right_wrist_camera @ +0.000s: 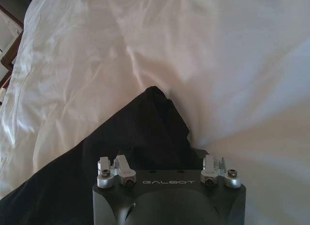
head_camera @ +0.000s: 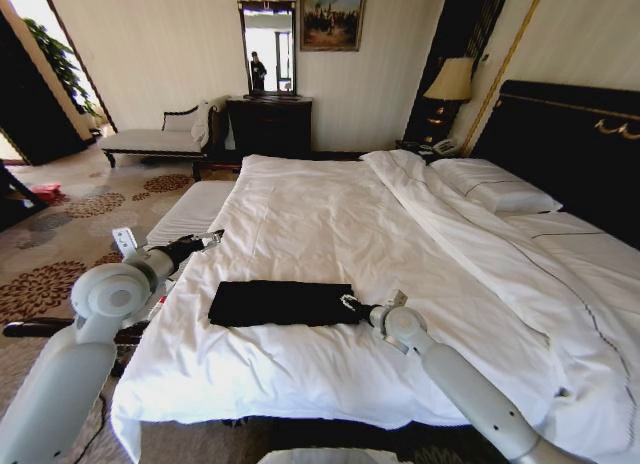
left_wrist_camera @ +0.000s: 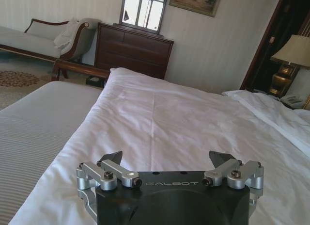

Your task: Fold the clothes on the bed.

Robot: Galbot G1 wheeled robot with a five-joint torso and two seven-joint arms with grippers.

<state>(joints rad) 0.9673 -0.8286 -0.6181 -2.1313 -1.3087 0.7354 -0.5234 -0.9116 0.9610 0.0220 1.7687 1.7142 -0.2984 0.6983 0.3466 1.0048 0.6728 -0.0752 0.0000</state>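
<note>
I'm hovering my right gripper (head_camera: 352, 304) at the T-shirt (head_camera: 280, 303)'s right end, its grip hidden from me, the shirt lying crosswise near the bed (head_camera: 330, 234)'s foot, while my wide-open left gripper (head_camera: 210, 239) is waiting beyond its left end.

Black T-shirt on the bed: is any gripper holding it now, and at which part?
The right gripper is at the right end of the folded T-shirt, but a grip cannot be confirmed. The left gripper is open, holding nothing.

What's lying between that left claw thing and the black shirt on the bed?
Nothing but bare white duvet between the left gripper and the black T-shirt, seen in the head view.
</note>
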